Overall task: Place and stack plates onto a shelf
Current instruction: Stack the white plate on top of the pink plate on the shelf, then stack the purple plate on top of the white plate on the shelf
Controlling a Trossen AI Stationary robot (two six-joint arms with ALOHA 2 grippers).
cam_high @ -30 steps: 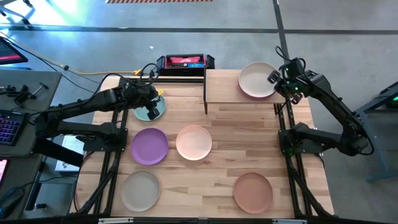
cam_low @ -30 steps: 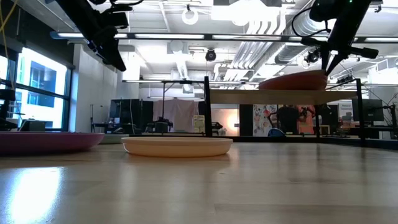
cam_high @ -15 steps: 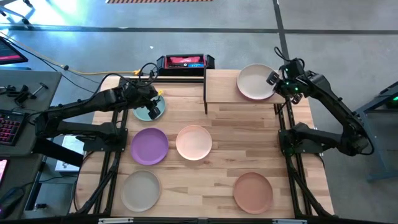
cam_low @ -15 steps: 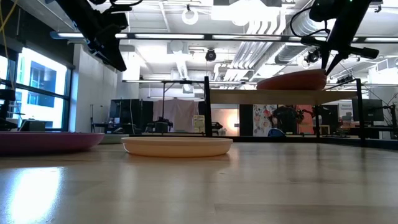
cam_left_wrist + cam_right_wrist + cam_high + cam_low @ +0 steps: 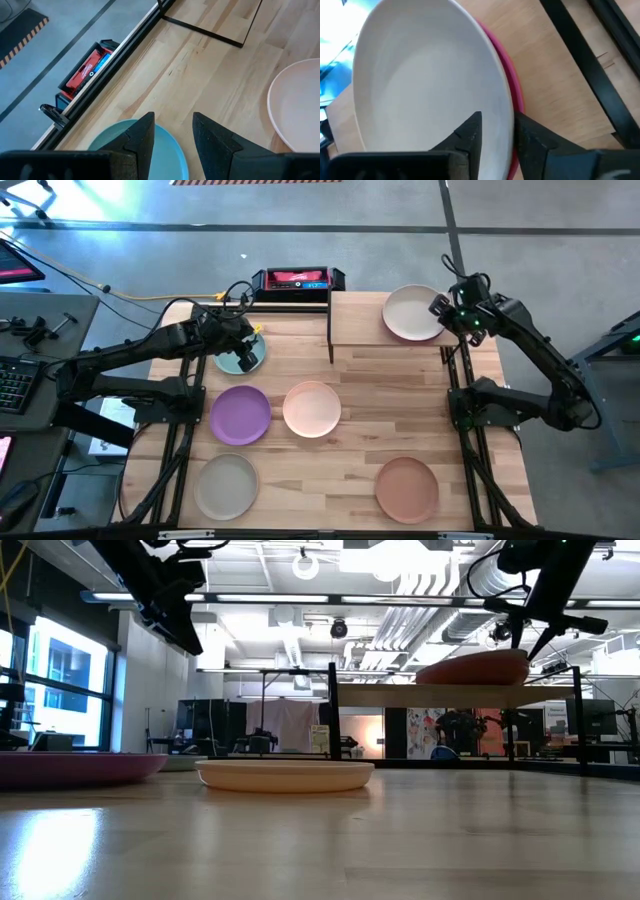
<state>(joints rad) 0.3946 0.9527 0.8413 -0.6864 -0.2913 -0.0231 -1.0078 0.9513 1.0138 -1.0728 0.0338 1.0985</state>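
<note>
Behind the table, a red case (image 5: 296, 279) (lettering unreadable).

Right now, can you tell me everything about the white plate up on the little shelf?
The cream plate is round, shallow and matte. It sits on the right part of the light wooden shelf, on top of a hot pink plate whose edge peeks out beneath. The right hand is at its rim, fingers either side.

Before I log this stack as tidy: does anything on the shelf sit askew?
Yes. The cream plate on the shelf sits off-centre on the pink plate beneath, whose rim peeks out one side. The right gripper straddles the cream rim.
</note>
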